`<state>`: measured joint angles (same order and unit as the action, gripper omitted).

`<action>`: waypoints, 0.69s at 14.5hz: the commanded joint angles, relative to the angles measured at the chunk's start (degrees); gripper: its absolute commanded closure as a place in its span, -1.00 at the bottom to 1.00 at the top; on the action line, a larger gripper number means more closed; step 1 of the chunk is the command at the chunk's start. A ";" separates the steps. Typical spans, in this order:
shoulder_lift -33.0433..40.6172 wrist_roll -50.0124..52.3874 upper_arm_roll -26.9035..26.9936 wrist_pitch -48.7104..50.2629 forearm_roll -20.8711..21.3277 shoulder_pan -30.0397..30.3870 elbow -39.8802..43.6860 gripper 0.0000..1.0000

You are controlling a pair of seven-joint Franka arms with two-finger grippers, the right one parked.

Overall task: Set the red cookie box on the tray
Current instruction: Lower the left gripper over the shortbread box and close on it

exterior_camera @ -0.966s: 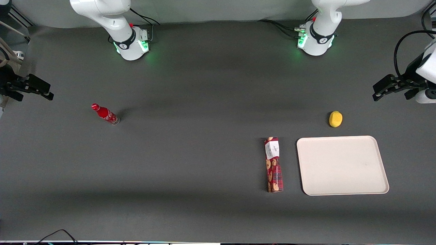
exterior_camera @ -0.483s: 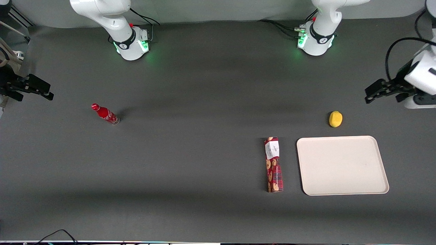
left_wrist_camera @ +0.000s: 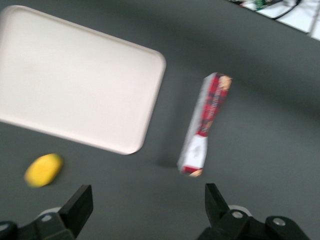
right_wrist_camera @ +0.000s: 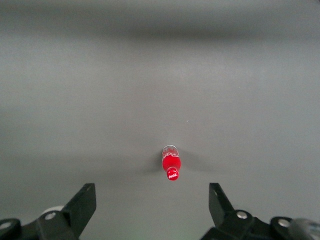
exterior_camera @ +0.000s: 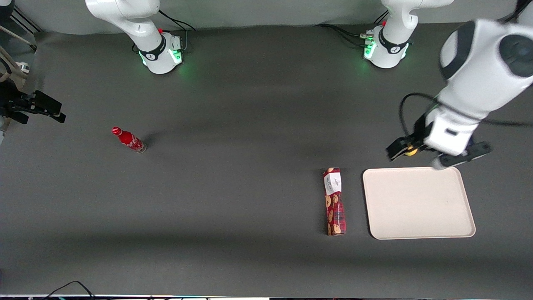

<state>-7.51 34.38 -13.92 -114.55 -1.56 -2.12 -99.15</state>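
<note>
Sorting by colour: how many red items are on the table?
2: the red cookie box beside the tray, the red soda bottle toward the parked arm's end. The gripper hovers open above the yellow object.

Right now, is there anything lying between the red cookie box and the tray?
No. In the front view only a bare strip of dark table separates the red cookie box from the tray. The open gripper hovers over the yellow object.

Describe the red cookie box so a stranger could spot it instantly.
Find the big cream tray; the red cookie box lies flat on the table beside its short edge, apart from it. It is a long narrow dark-red carton with cookie prints and a white label. The open end effector hovers farther back, empty.
</note>
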 commanded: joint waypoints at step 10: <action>-29.83 -8.72 -1.81 -26.16 13.59 -7.63 8.72 -1.00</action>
<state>-33.07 27.19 -16.15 -138.70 8.76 -8.98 -92.89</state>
